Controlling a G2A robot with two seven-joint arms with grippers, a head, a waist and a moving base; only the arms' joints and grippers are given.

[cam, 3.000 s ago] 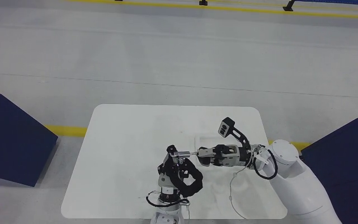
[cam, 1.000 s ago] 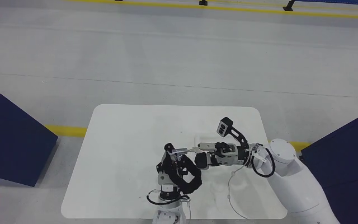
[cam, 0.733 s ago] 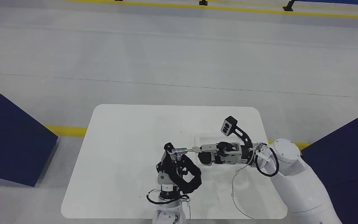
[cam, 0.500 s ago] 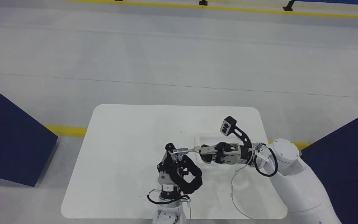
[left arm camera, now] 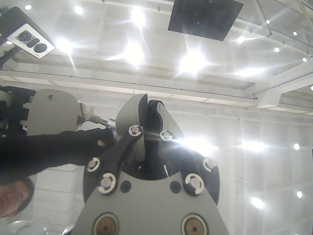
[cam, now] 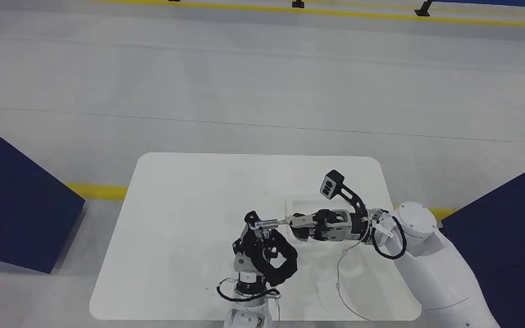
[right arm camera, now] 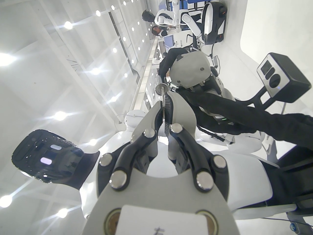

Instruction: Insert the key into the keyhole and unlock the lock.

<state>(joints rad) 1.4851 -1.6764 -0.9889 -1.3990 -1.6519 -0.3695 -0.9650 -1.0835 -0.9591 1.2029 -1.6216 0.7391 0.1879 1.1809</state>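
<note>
A slim silver metal key (right arm camera: 162, 89) is pinched flat between the narrowed fingers of the right gripper (right arm camera: 165, 101), with its narrow blade jutting just beyond the fingertips. The key's long axis runs straight out along the line of the fingers and points at the left gripper (left arm camera: 147, 103) facing it.

That gripper's fingers are drawn close together, and in the top view they clamp a small silver metal lock (cam: 264, 223). The lock lies crosswise at their tips, in line with the key. Seen from above, the key spans the short gap between the two grippers and its tip meets the lock. Whether it sits inside the keyhole cannot be told.

Both grippers are raised above a white rounded-corner table (cam: 180, 246). A thin white cable (cam: 340, 279) trails across it just behind the right gripper.

Beyond the table, on the far side of the grippers, a pale grey floor (cam: 262, 90) stretches to a yellow line (cam: 246, 8). Dark blue panels (cam: 33, 213) stand out to either side. Bright ceiling lights (left arm camera: 193, 62) glare high over the upturned left gripper.
</note>
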